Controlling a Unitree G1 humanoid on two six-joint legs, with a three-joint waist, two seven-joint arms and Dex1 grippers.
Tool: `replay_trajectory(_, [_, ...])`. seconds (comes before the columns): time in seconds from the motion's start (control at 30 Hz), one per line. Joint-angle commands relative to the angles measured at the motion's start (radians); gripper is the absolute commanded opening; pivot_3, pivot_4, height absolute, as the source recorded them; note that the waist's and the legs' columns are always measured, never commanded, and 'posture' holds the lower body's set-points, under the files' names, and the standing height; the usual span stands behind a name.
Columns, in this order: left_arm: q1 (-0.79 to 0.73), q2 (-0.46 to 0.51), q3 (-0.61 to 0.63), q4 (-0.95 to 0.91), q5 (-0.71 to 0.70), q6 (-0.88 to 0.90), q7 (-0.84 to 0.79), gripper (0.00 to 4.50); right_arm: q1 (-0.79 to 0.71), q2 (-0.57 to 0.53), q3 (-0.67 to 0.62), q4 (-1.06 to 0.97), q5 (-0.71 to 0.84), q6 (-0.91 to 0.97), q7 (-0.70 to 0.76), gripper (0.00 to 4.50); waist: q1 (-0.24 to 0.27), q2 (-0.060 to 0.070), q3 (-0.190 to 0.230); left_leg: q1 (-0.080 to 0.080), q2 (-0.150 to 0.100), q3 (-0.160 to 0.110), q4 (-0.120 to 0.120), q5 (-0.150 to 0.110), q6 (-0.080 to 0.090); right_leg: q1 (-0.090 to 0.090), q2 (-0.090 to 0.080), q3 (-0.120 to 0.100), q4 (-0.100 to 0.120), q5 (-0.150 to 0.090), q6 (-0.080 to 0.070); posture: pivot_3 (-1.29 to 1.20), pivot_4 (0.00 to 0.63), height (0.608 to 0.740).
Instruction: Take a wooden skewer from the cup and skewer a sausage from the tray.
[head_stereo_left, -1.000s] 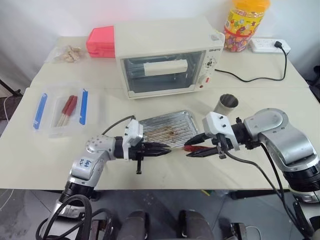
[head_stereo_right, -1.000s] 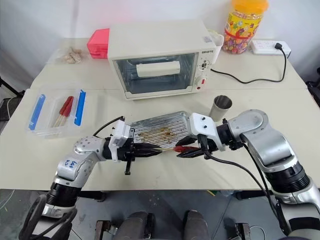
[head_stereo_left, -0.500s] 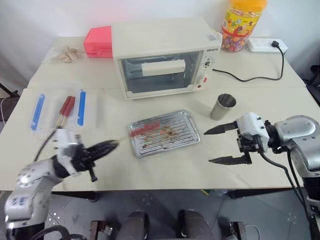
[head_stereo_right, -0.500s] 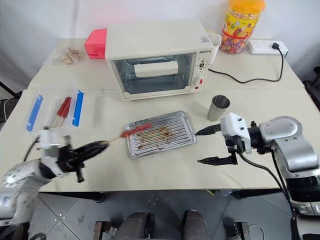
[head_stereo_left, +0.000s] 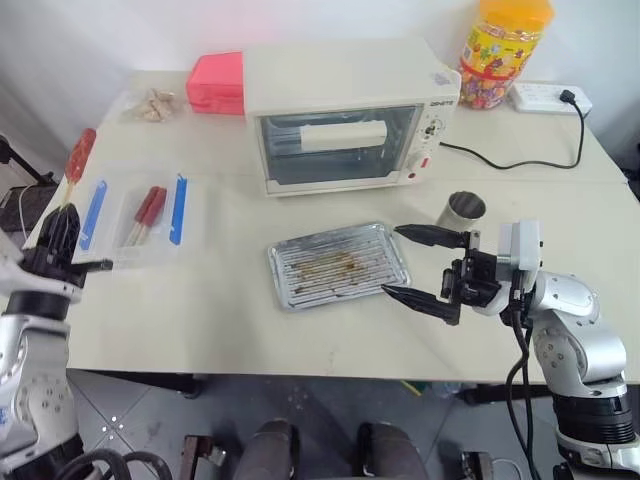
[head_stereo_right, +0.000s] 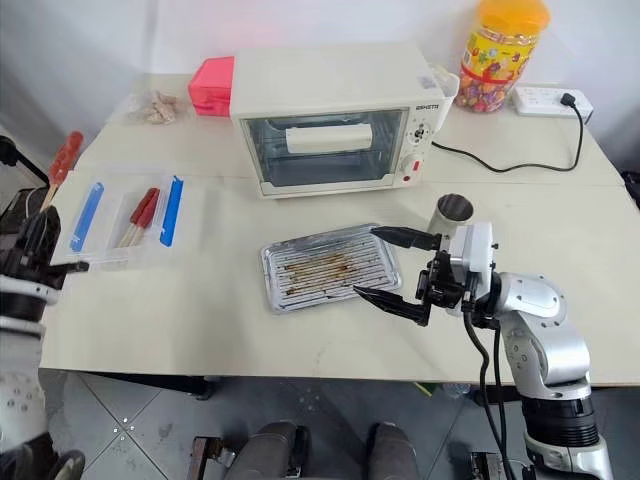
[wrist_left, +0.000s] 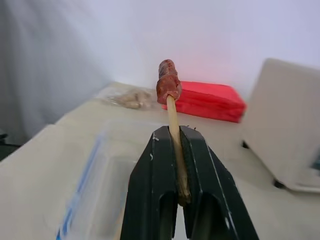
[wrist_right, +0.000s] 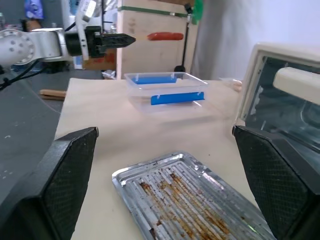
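At the far left, the left gripper (head_stereo_left: 62, 232) is clamped shut on the wooden skewer (wrist_left: 175, 131), which is now carried well away from the tray, out beside the clear plastic box (head_stereo_left: 135, 217) with blue clips. The sausage (head_stereo_left: 80, 152) is impaled on the skewer's tip and is raised above the table edge, whereas a second earlier it was held over the tray's front rim between both grippers. In the box, two red sausages on sticks (head_stereo_left: 146, 209) are seen lying. The tray (head_stereo_left: 340, 267) at the centre is now left bare except for brown grease stains. The cup (head_stereo_left: 462, 210) stands just behind the right gripper (head_stereo_left: 428, 268), whose fingers are spread wide with nothing held, having let the sausage go. The skewering is judged complete.
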Motion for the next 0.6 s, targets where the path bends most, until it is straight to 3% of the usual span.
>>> replay_trajectory(0.03, [-0.038,0.055,-0.046,0.109,0.067,0.023,0.015,0.0,0.009,-0.008,-0.009,-0.042,-0.009,-0.033,-0.021,4.47,-0.002,0.0,0.0,0.0,0.0,0.0,-0.001,0.0,0.0,-0.001,0.0,0.0,0.0,0.0,0.0,0.0,0.15,0.74])
replay_trajectory(0.33, [-0.116,0.08,-0.095,0.266,0.105,-0.017,-0.032,0.0,0.041,-0.011,0.0,-0.071,-0.025,-0.064,-0.041,4.47,-0.003,-0.001,0.0,0.0,0.002,0.002,-0.002,0.0,0.0,-0.002,0.002,0.0,0.0,0.0,0.0,0.0,0.15,0.74])
replay_trajectory(0.6, [-0.063,0.081,-0.064,0.197,0.081,-0.015,-0.073,2.3,0.079,-0.018,0.013,-0.091,-0.027,-0.066,-0.038,4.5,-0.003,-0.001,0.0,0.0,0.002,0.002,-0.001,0.0,0.0,-0.002,0.001,0.0,0.0,0.0,0.0,0.0,0.15,0.74])
